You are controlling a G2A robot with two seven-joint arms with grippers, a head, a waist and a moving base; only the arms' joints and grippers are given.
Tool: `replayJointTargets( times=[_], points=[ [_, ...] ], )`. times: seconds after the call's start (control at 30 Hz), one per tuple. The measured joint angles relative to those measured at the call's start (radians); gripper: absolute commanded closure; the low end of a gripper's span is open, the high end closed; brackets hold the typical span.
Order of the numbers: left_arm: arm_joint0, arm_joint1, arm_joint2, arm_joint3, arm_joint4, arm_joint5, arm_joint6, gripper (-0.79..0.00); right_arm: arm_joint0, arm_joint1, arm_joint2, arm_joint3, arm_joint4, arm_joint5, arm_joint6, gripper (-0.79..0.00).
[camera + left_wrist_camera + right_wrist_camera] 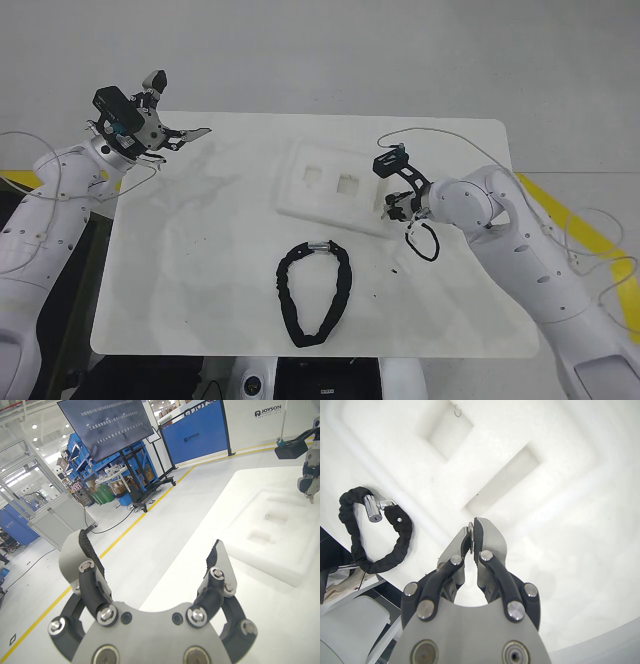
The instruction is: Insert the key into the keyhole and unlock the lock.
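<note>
The left hand [180,106] hangs over the far left corner of the worktop [190,290], its jaws wide and holding nothing. Toward the front middle lies the lock [291,300], a black sleeved chain looped shut at a silver cylinder [373,512], its keyhole [375,519] bare. Behind it sits a white foam tray [330,208]. At the tray's right edge the right hand [470,525] pinches the key [471,543], well apart from the lock.
</note>
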Motion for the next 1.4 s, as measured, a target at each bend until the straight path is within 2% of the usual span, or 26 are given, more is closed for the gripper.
replayJointTargets(
  times=[0.23, 0.67, 0.8, 1.0, 1.27, 1.4],
  points=[
    [0.000, 0.000, 0.000, 0.000, 0.000, 0.000, 0.000, -0.785, 0.006, 0.000, -0.002, -0.010, -0.034, -0.003, 0.007, 0.000],
    [0.000, 0.000, 0.000, 0.000, 0.000, 0.000, 0.000, -0.785, 0.014, 0.010, 0.011, -0.082, -0.194, -0.023, 0.024, 0.000],
    [0.000, 0.000, 0.000, 0.000, 0.000, 0.000, 0.000, -0.785, 0.006, 0.011, 0.025, -0.102, -0.195, -0.020, 0.021, 0.000],
    [0.000, 0.000, 0.000, 0.000, 0.000, 0.000, 0.000, -0.785, -0.030, 0.020, 0.102, -0.149, -0.111, -0.032, -0.028, 0.000],
    [0.000, 0.000, 0.000, 0.000, 0.000, 0.000, 0.000, -0.785, -0.151, 0.033, 0.211, -0.183, 0.090, -0.140, -0.182, 0.000],
    [0.000, 0.000, 0.000, 0.000, 0.000, 0.000, 0.000, -0.785, -0.195, 0.039, 0.252, -0.203, 0.162, -0.190, -0.220, 0.000]
  ],
)
